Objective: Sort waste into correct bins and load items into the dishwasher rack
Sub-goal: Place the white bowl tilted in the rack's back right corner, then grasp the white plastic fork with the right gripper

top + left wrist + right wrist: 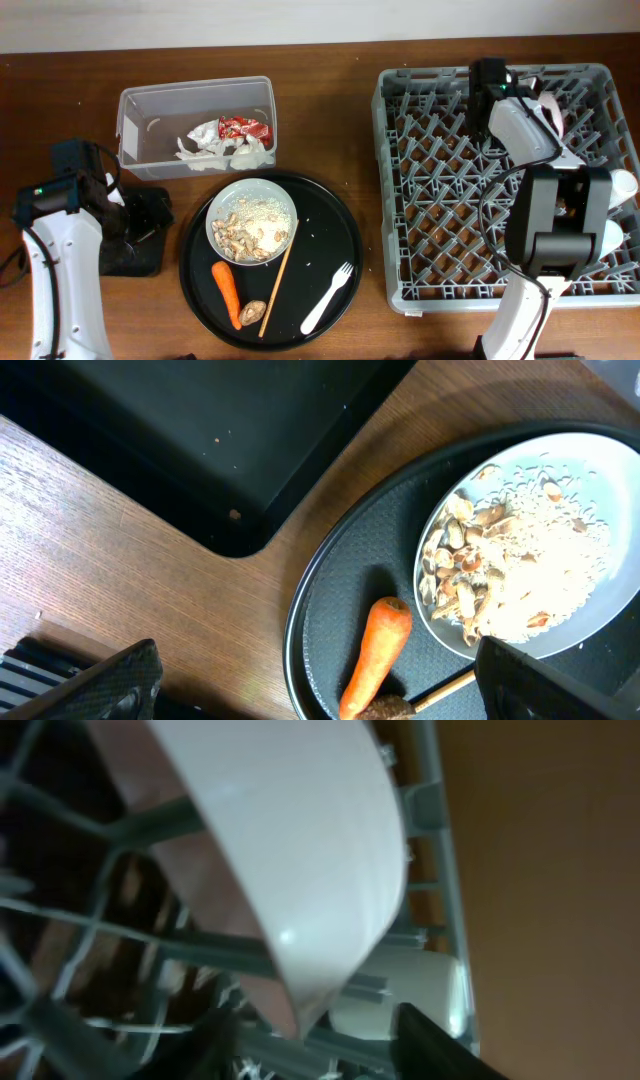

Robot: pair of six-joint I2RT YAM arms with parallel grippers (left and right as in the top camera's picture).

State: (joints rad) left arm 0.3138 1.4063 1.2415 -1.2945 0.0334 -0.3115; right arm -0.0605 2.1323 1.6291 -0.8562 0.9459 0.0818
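Note:
The wide pale bowl (pixel 252 220) with pale grainy food and brown chunks sits on the round black tray, and also shows in the left wrist view (pixel 530 540). Beside it lie the carrot (pixel 226 291) (pixel 378 650), the wooden stick (pixel 277 277) and the white fork (pixel 329 297). The clear tub (pixel 140 105) holds napkins (pixel 205 143) and the red wrapper (pixel 243 127). My left gripper (pixel 150 215) (pixel 320 698) is open and empty, above the tray's left rim near the carrot. My right gripper (pixel 528 92) (pixel 322 1042) is open in the rack (pixel 400 200), its fingers either side of the small pinkish-white bowl's (pixel 551 108) (pixel 300 850) rim.
The shallow black tray (pixel 130 250) (pixel 180 440) lies under my left arm at the table's left. White cups (pixel 620 187) (pixel 410 985) stand at the rack's right side. The round black tray (pixel 330 235) is in front of the tub and left of the rack.

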